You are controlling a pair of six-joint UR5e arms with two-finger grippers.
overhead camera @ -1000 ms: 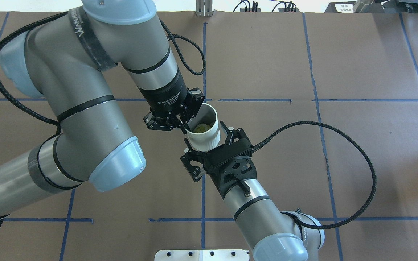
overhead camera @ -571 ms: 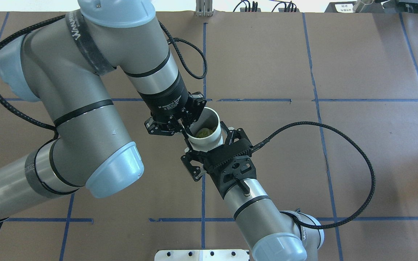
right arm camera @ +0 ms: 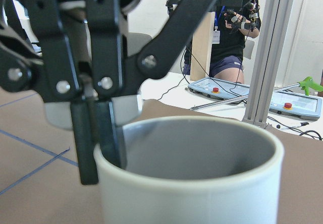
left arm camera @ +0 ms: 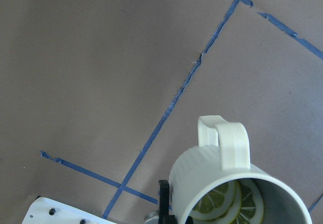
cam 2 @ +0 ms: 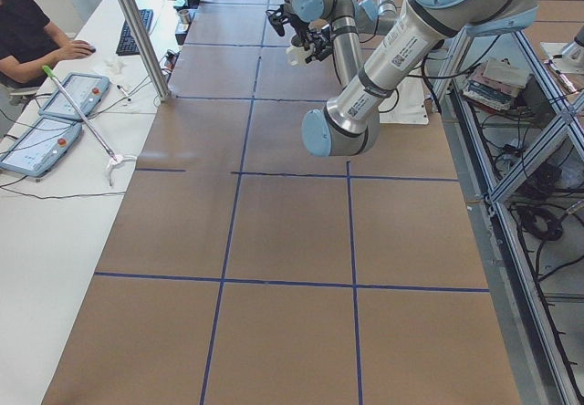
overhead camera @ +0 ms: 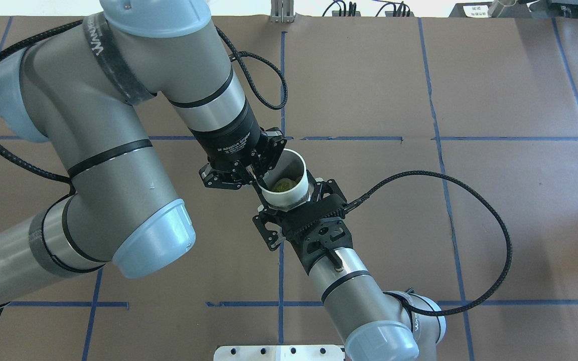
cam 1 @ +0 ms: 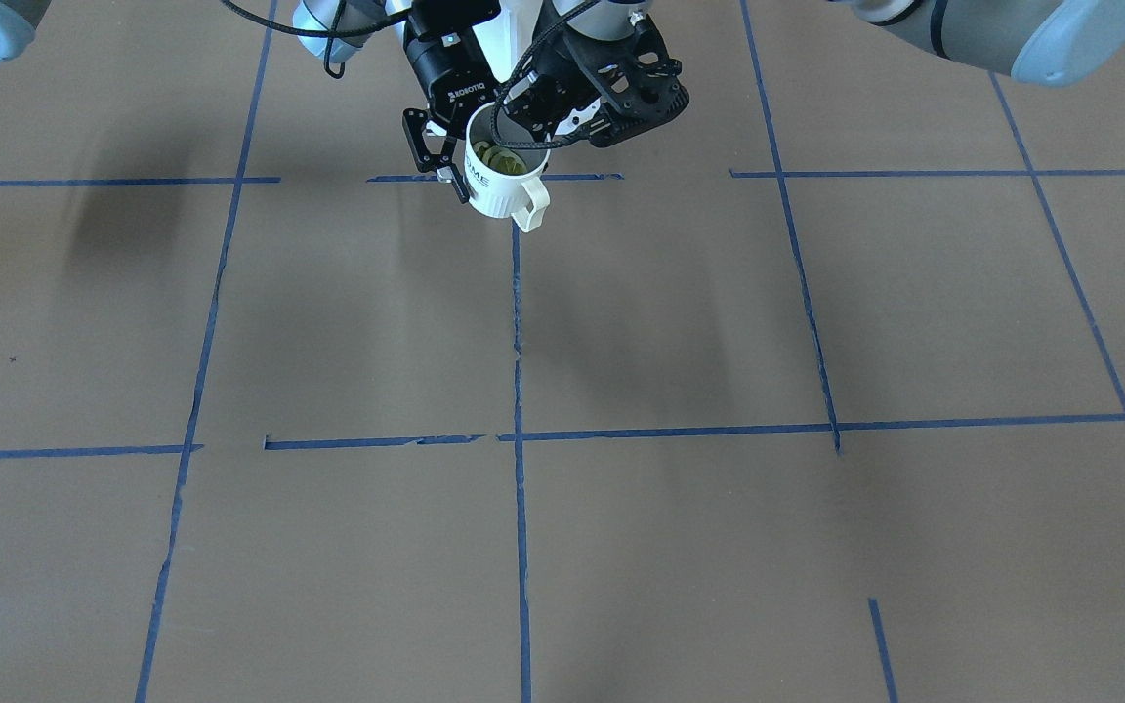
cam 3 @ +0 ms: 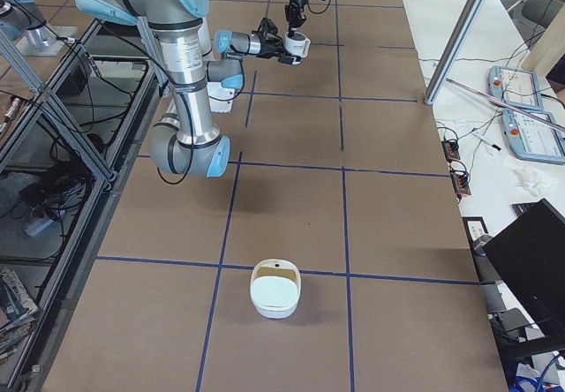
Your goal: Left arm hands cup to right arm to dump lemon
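Left gripper, overhead view, clamps the cup by its rim; the lemon lies inside, beneath it. Right gripper straddles the cup body, jaws spread. Right wrist view: left fingers pinch the wall. Step: handover. Next, likely: right closes firmly, then left releases.
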